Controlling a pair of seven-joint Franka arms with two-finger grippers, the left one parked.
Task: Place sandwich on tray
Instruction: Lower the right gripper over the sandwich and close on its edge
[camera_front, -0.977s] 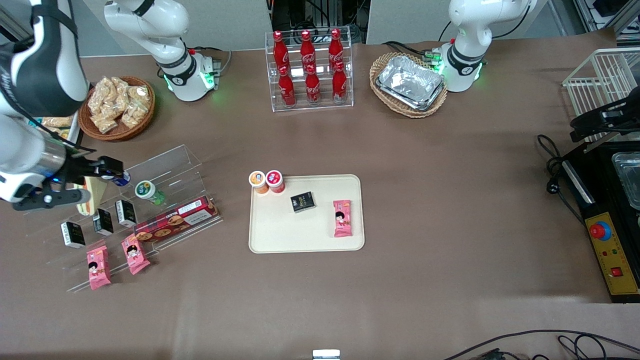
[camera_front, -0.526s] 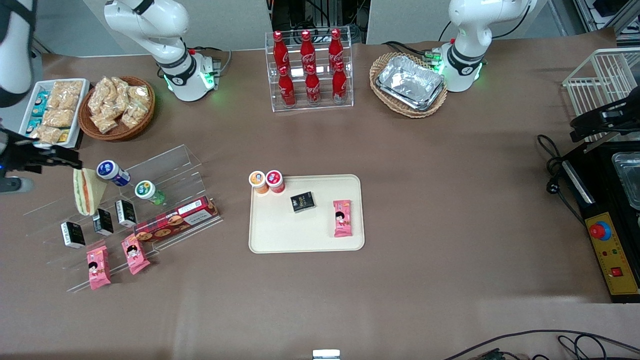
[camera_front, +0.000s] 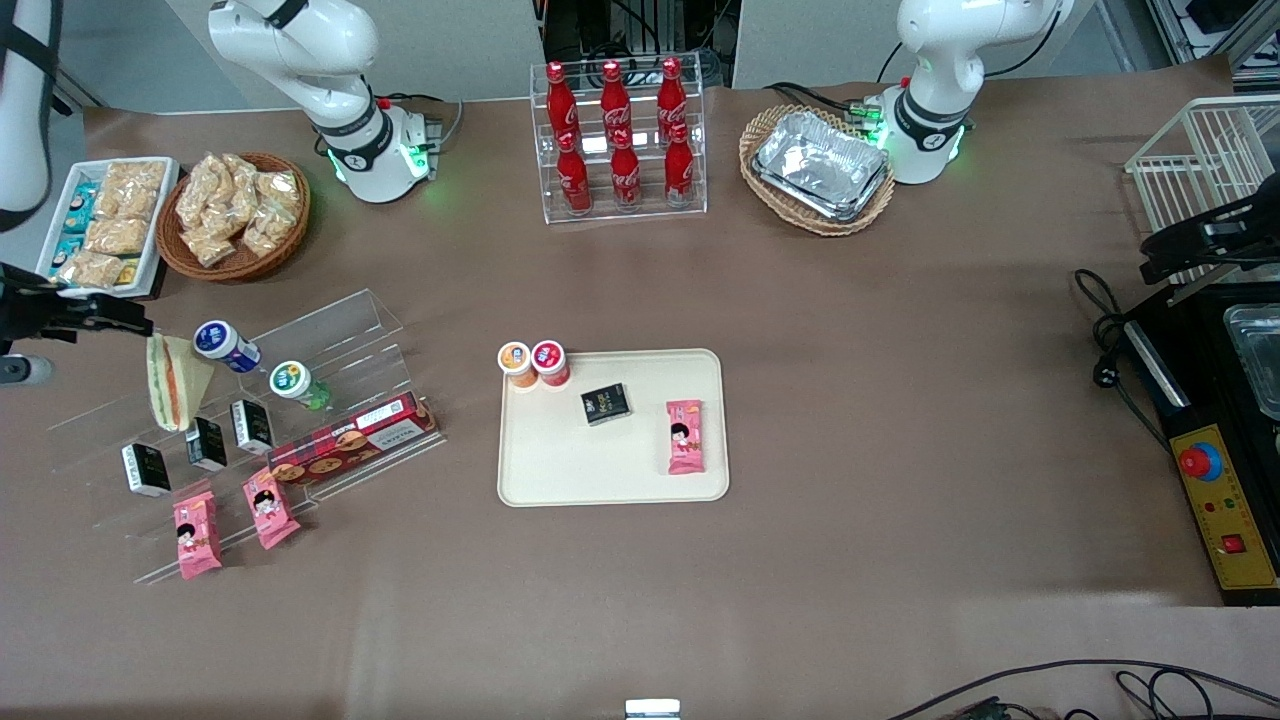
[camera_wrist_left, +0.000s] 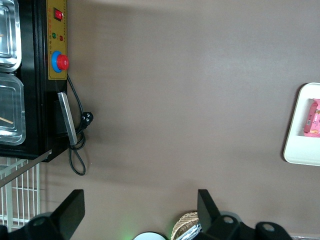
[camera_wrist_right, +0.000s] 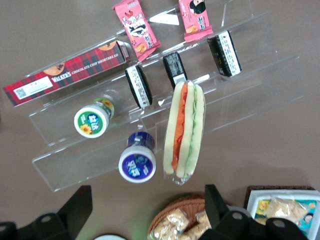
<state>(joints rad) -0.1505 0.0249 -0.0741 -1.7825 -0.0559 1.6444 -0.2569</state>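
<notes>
Glossy white rounded arm links with black joint bands, green light glowing at each base, black claw on a black wrist, two dark tapered fingers with round screw holes

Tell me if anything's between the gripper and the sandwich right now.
Nothing visible. The gripper hangs open above the sandwich, which stands on the clear acrylic shelf. The blue-lidded cup sits close beside the sandwich, not over it.
</notes>
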